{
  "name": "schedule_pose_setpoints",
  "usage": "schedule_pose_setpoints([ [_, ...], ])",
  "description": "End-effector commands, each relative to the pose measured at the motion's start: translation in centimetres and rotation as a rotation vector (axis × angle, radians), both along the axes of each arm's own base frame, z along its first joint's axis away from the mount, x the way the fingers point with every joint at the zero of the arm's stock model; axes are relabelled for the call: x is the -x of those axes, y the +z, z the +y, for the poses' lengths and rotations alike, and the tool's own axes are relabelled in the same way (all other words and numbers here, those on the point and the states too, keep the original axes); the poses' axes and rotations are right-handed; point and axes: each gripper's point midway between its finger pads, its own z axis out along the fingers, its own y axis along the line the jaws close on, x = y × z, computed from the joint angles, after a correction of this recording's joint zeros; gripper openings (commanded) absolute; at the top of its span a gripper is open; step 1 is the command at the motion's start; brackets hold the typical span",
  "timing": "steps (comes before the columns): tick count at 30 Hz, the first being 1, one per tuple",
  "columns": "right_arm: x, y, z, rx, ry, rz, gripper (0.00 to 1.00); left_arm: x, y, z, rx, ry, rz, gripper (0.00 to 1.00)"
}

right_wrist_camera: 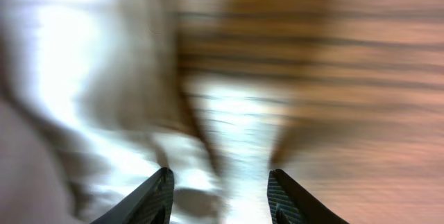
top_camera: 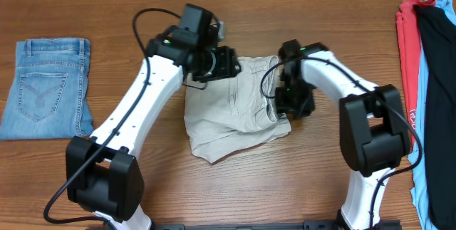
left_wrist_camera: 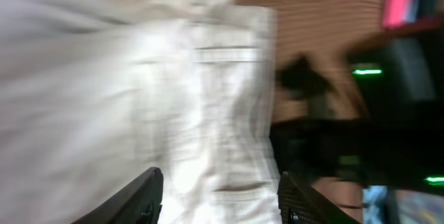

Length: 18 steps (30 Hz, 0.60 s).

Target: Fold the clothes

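Beneath left hand (top_camera: 228, 64), shorts (top_camera: 235, 112) partly hidden.

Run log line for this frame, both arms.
left gripper: jaws open, over shorts | right gripper: jaws open, at shorts' edge | shorts: rumpled | wrist views: blurred

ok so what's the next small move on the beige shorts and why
Probably lower the left gripper onto the far edge of the shorts and pinch it. Both it and the right gripper have fingers apart, holding nothing, and the shorts lie unevenly folded with one corner jutting out, so a fresh grasp seems needed before another fold.
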Motion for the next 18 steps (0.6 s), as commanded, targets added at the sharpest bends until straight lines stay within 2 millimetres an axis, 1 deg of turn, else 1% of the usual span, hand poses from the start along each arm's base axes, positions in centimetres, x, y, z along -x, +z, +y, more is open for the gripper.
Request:
schedule_pose_setpoints([
  [1, -3.7, 6.3, -1.9, 0.0, -0.065, -0.19, 0.5, -1.6, -0.4, 3.3, -0.159, 0.037, -0.071, 0.56],
  [4, -4.1, 9.9, -1.8, -0.043, -0.075, -0.268, 0.53, -2.1, -0.4, 4.0, -0.202, 0.025, -0.103, 0.56],
  [6, -3.7, 11.5, -1.5, -0.075, -0.074, -0.294, 0.54, -2.5, -0.4, 4.4, -0.228, 0.038, -0.121, 0.58],
  [7, -3.4, 11.9, -1.1, -0.086, -0.066, -0.295, 0.55, -2.8, -0.4, 4.7, -0.244, 0.049, -0.132, 0.59],
  [9, -2.6, 12.1, -0.1, -0.116, -0.05, -0.274, 0.58, -3.2, -0.5, 5.0, -0.269, 0.048, -0.155, 0.6],
  [12, -1.5, 11.9, 2.1, -0.191, -0.015, -0.237, 0.6, -4.0, -1.1, 4.7, -0.28, 0.01, -0.184, 0.62],
  [15, -0.4, 11.4, 3.7, -0.206, 0.036, -0.213, 0.63, -4.8, -3.1, 4.5, -0.296, -0.015, -0.17, 0.62],
  [18, 0.7, 10.6, 5.1, -0.206, 0.081, -0.194, 0.73, -5.1, -5.5, 4.4, -0.307, -0.026, -0.132, 0.63],
])
